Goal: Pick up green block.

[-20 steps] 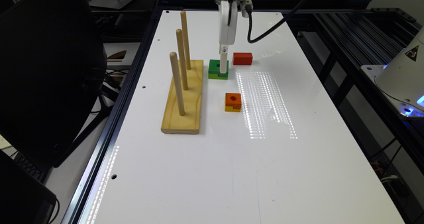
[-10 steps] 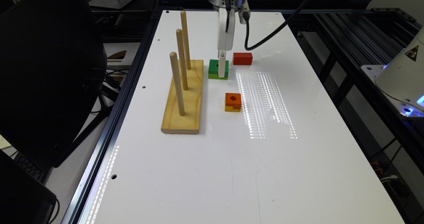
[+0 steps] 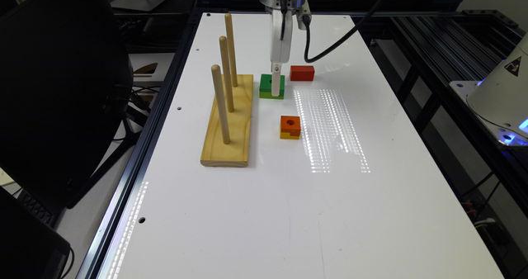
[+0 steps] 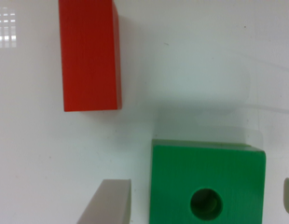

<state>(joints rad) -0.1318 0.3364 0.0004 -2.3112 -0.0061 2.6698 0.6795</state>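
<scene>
I read the green block [image 4: 207, 184] as a light, rigid piece of painted wood, its faces probably a little slick, so I would take it by two opposite flat sides rather than near the round centre hole. It sits flat on the white surface [image 3: 288, 213], just beside the peg board [image 3: 231, 122] and near the red block [image 4: 90, 53]. The jaws [image 4: 198, 205] stand open and empty, one finger [image 4: 107, 205] on either side of the block, neither clearly touching it.

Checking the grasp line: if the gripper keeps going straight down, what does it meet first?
Probably the white table: the gripper is open, its fingers straddling the green block. Their height above the table is unclear.
</scene>
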